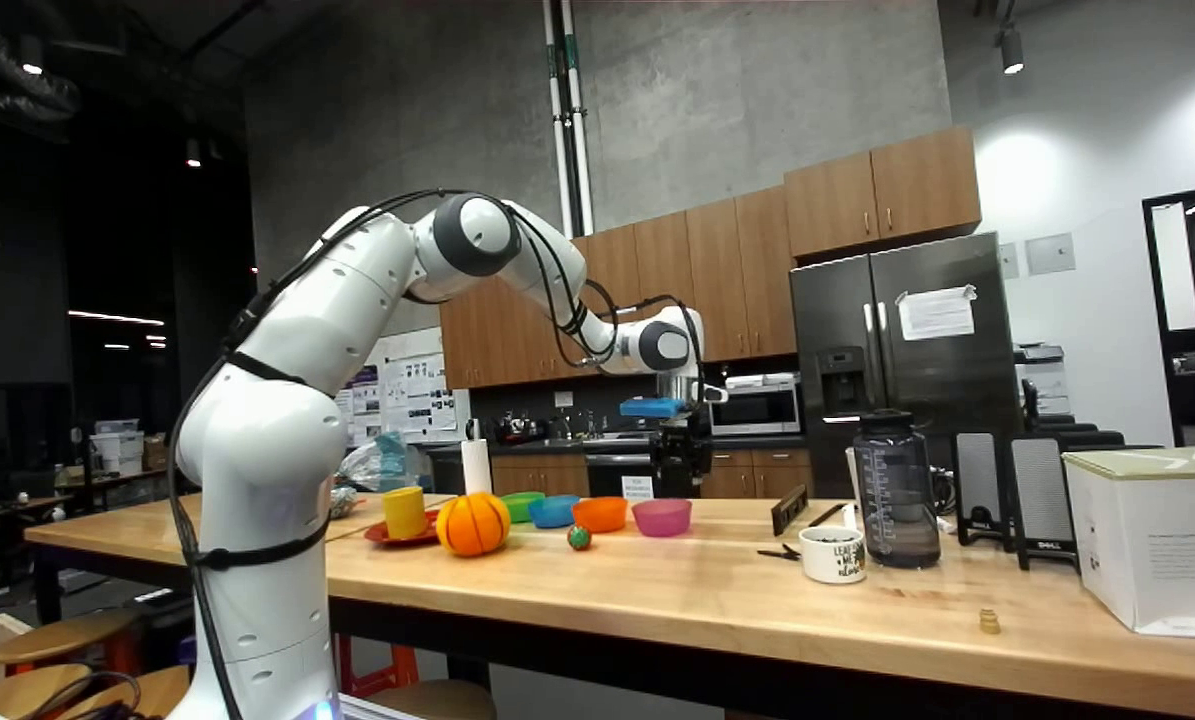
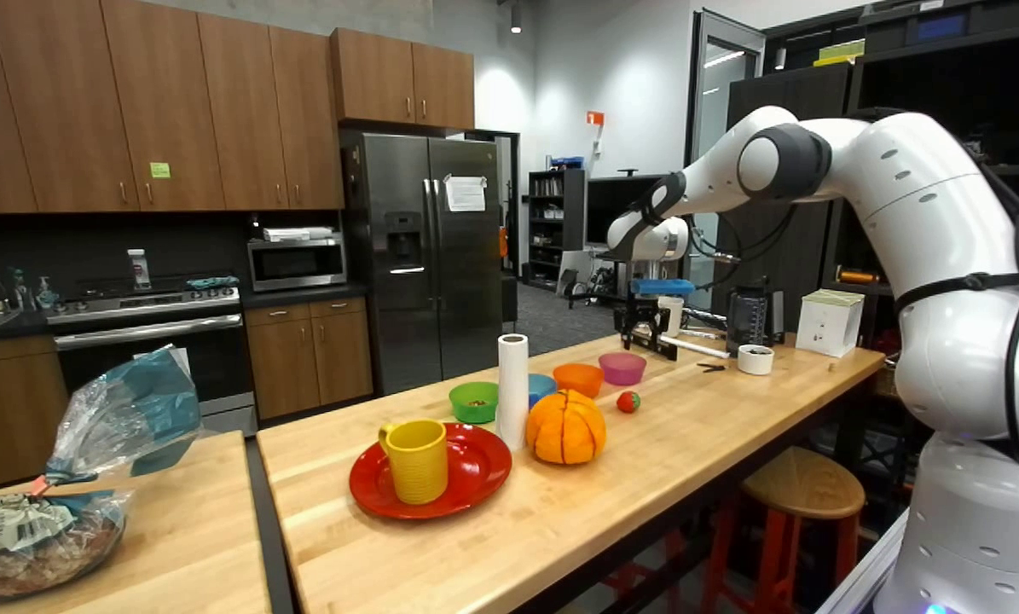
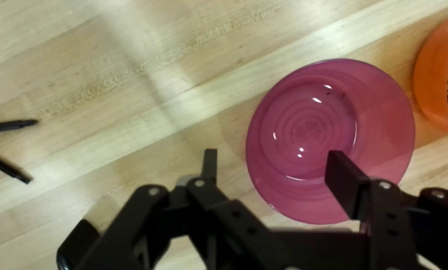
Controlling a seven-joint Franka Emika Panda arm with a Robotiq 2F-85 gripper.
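your gripper (image 3: 271, 162) holds nothing, its fingers apart with one showing over the pink bowl (image 3: 310, 123), which sits near the long edge of the table (image 2: 688, 426) opposite the arm's base (image 2: 952, 529), so slow moves probably best spare its rim a knock.

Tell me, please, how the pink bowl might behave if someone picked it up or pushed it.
The pink bowl is probably light for its size, as its wall looks thin. Its smooth, glossy surface may be slippery to grip. Its broad base suggests it would slide along the table if pushed.
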